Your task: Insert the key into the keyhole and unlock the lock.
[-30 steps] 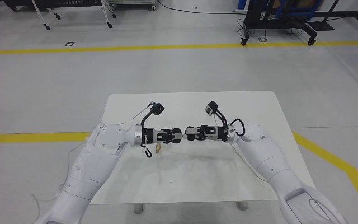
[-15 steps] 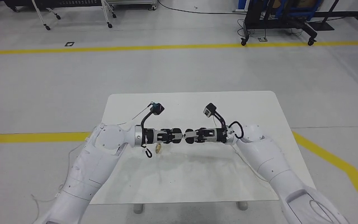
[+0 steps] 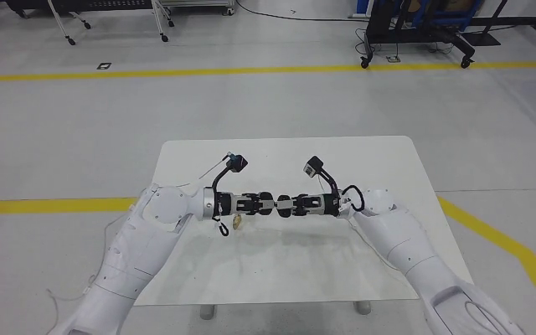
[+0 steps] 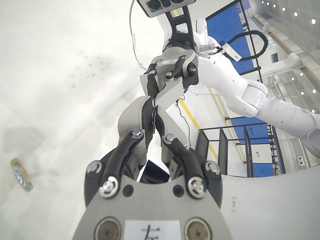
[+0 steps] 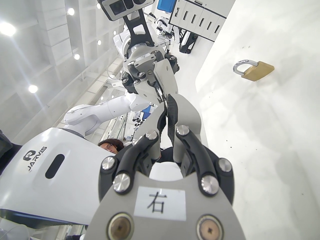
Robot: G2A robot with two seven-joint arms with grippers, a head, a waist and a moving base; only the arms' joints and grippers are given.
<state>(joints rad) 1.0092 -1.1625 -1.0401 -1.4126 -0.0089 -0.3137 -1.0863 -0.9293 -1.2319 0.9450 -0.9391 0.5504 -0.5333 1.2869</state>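
"Jaws on the left gripper: how do they stand?"

"Narrow, with the black pads all but pressed together. I cannot tell whether anything thin is pinched between them."

"And the right gripper?"

"Much the same. Its jaws are drawn in close, pad against pad. The two grippers meet nose to nose above the middle of the white rectangular tabletop, each arm stretched in from its own side."

"Are they touching?"

"Their tips overlap in both wrist views, so they are at least just beside each other. Actual contact I cannot make out."

"Where is the lock?"

"The brass-coloured padlock with a silver metal shackle lies flat on the tabletop. It is just beside the left arm's wrist, on the side nearer the robot. It sits apart from both grippers, and neither touches it."

"And farther off?"

"Past the tabletop's far edge there is pale grey floor with a yellow painted line running across it. Beyond that line a dark wheeled frame stands at the far side of the room."
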